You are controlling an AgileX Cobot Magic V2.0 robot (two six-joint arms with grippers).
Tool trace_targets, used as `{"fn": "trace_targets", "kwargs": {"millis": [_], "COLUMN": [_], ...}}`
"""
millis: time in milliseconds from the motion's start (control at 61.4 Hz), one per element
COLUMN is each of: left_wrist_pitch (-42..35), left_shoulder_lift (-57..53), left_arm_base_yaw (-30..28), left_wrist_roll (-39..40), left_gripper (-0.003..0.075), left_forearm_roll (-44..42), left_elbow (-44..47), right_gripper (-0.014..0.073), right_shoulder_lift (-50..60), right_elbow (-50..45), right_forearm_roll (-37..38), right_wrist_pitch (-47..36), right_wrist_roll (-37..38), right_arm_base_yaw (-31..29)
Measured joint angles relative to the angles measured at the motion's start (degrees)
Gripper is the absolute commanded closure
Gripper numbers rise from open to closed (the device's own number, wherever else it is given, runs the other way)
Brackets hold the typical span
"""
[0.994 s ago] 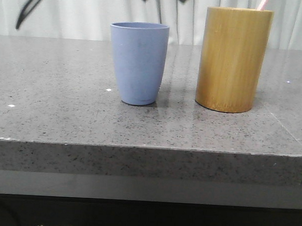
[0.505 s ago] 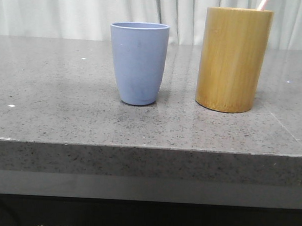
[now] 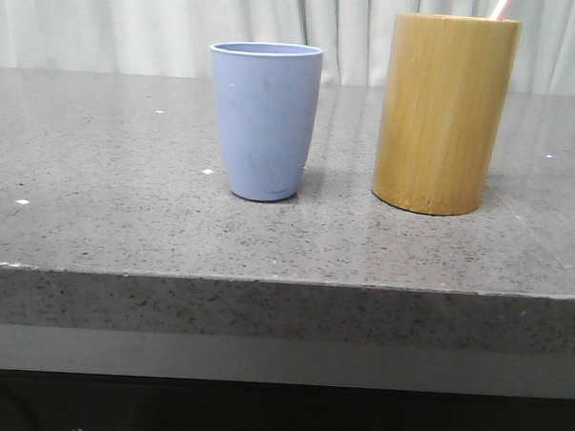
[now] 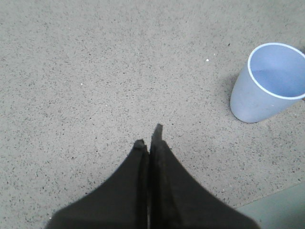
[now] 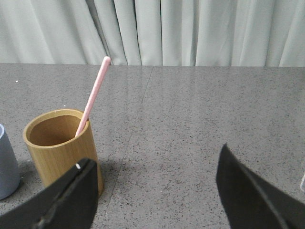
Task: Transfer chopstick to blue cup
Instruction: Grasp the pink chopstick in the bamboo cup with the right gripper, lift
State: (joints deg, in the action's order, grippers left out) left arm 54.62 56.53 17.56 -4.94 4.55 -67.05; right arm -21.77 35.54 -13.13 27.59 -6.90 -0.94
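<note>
Blue cup [image 3: 264,120]: matte pale periwinkle, rim edge lighter. Chopstick [image 5: 93,95]: pale pink, plain. Bamboo holder [image 3: 445,114]: golden tan with fine vertical grain, darker brown inside. Table [image 3: 125,227]: grey stone, speckled black and white, faintly glossy. Curtain [image 5: 190,31]: pale grey-white, vertical folds. Left gripper [image 4: 150,138]: black fingers. Right gripper [image 5: 155,183]: black fingers, small white fleck on one.
</note>
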Motion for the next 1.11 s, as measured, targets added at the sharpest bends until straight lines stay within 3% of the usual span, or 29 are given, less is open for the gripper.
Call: {"fn": "trace_targets", "kwargs": {"millis": [277,456,701,1108], "left_wrist_pitch": [-11.11,-15.57,-16.7,-16.75], "left_shoulder_lift": [-18.65,-28.46,-33.37,-33.5], "left_arm_base_yaw": [0.0,0.0,0.0,-0.04], "left_wrist_roll": [1.4,1.47,1.47,1.47], "left_gripper": [0.0739,0.0739,0.0739,0.0739], "left_forearm_roll": [-0.44,-0.44,-0.44,-0.44], "left_elbow": [21.41,29.53,31.94,32.04], "right_gripper": [0.0056,0.0056,0.0056,0.0056], "right_shoulder_lift": [0.0,-2.83,-13.34,-36.25], "right_elbow": [0.0,0.0,0.11,11.84], "right_forearm_roll": [-0.62,-3.29,-9.88,-12.78], "right_wrist_pitch": [0.0,-0.11,-7.3,-15.77], "right_wrist_roll": [0.0,0.0,0.0,0.0], "right_arm_base_yaw": [0.0,0.0,1.38,13.05]}}
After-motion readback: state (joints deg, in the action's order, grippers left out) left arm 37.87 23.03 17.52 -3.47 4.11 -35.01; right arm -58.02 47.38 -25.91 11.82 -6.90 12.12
